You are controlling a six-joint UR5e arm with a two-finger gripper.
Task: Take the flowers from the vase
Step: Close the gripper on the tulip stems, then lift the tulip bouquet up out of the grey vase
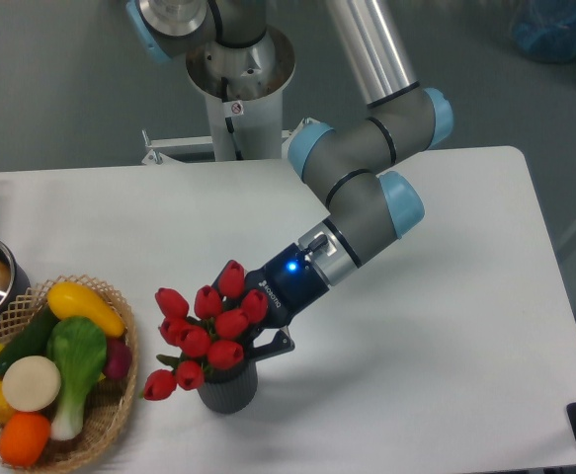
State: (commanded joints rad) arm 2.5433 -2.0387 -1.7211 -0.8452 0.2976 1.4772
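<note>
Here the red-budded flowers (206, 326) bunch tightly, stems in the ribbed grey vase (227, 388), pincer (251, 334) clamping them.

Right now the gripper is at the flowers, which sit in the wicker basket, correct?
Not quite. The camera view shows the gripper at the flowers, but they sit in the grey vase, not in the basket, which holds vegetables.
</note>
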